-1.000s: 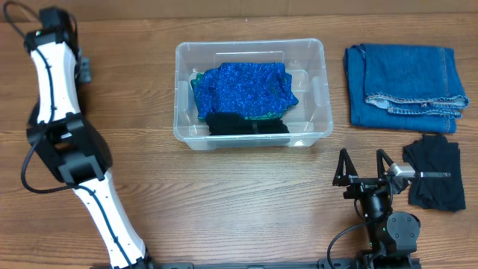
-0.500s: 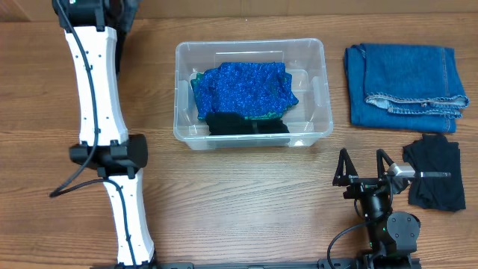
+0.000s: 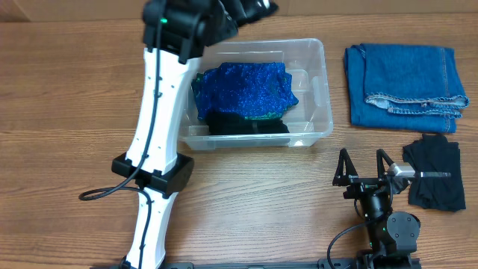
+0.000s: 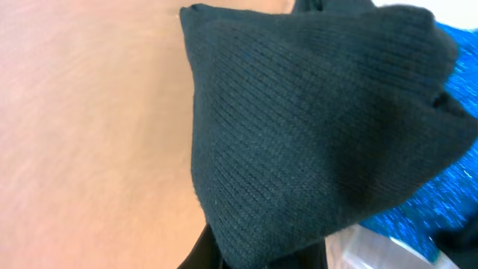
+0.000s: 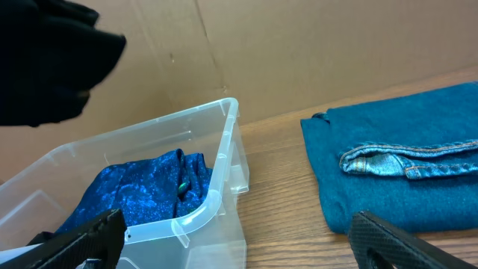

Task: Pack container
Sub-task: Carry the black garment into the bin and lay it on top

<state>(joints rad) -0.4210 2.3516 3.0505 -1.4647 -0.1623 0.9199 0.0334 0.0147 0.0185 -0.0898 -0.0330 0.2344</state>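
Container: the clear container point(image 3: 320, 97) sits on the wood table point(image 3: 246, 202) at upper centre of the overhead view, holding a blue patterned cloth point(image 3: 243, 88) with a black piece point(image 3: 239, 123) against its near wall.
Left pincer: the left gripper point(image 3: 246, 9) hangs over the container's upper left corner. It is clamped on a dark knit cloth point(image 4: 299, 127), which fills its own camera and hides the fingers.
Right pincer: the right gripper point(image 3: 364, 163) rests low at lower right, fingers spread apart and gripping nothing.
Around: folded jeans point(image 3: 403, 86) lie at upper right, near the container but apart from it. A black garment point(image 3: 435, 173) lies below them, just beside the right gripper.
In the way: the white left arm crosses the container's left wall in the overhead view.
Edges and room: the jeans reach close to the table's right edge. Bare wood shows between the container's near wall and the right gripper.
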